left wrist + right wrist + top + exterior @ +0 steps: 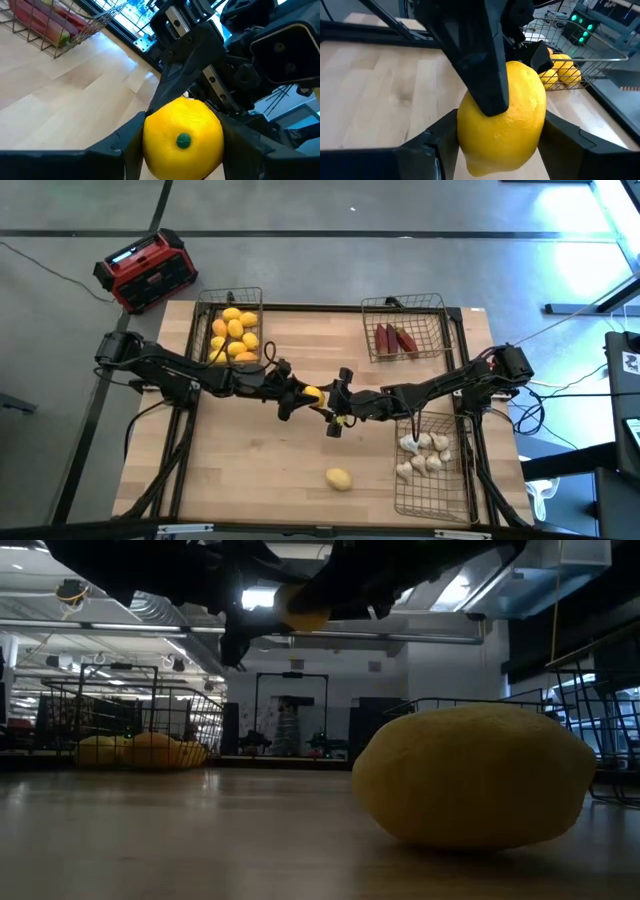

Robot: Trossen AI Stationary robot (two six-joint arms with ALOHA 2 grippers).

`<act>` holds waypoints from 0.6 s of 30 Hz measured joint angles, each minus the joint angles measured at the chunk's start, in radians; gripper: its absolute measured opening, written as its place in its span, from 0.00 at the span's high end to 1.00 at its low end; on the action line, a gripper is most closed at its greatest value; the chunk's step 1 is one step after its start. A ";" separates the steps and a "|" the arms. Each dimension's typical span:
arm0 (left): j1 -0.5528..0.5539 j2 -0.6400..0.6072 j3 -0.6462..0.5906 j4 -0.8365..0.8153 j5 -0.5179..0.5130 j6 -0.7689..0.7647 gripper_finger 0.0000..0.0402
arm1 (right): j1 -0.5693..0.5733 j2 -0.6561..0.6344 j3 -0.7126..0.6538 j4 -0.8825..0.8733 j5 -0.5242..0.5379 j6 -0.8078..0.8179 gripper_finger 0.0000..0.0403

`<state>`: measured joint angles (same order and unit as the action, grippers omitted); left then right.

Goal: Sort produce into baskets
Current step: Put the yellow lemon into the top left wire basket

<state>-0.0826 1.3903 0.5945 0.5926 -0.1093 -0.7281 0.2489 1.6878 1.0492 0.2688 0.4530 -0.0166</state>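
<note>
A yellow lemon hangs in the air over the middle of the table, between my two grippers, which meet there from opposite sides. My left gripper comes from the table's left and my right gripper from the right; both are closed on this fruit. In the low view the fruit shows high above the wood. A potato lies on its side on the table near the front edge. Three wire baskets stand on the table. My left gripper pinches the lemon between its two fingers at the fruit's two opposite sides. It comes nearly level from the table's left. The lemon is lifted clear, its green stem spot facing this wrist. My right gripper has the same lemon between its two fingers, which lie against its sides. It comes nearly level from the table's right, turned crosswise to the other pair. The fruit is clear of the table.
A basket at the far left holds several lemons. A basket at the far right holds dark red pieces. A basket at the near right holds white bulbs. A red-and-black box stands off the table's far left corner.
</note>
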 joint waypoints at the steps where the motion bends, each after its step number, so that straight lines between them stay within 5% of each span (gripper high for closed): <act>1: 0.000 0.000 0.000 0.000 0.001 0.005 0.51 | 0.000 0.000 0.000 0.001 0.000 0.014 0.44; 18: 0.042 -0.158 -0.001 -0.197 -0.003 0.104 0.47 | 0.034 -0.112 0.002 -0.200 -0.004 0.042 0.31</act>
<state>-0.0405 1.2325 0.5938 0.3955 -0.1125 -0.6245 0.2832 1.5755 1.0512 0.0685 0.4494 0.0252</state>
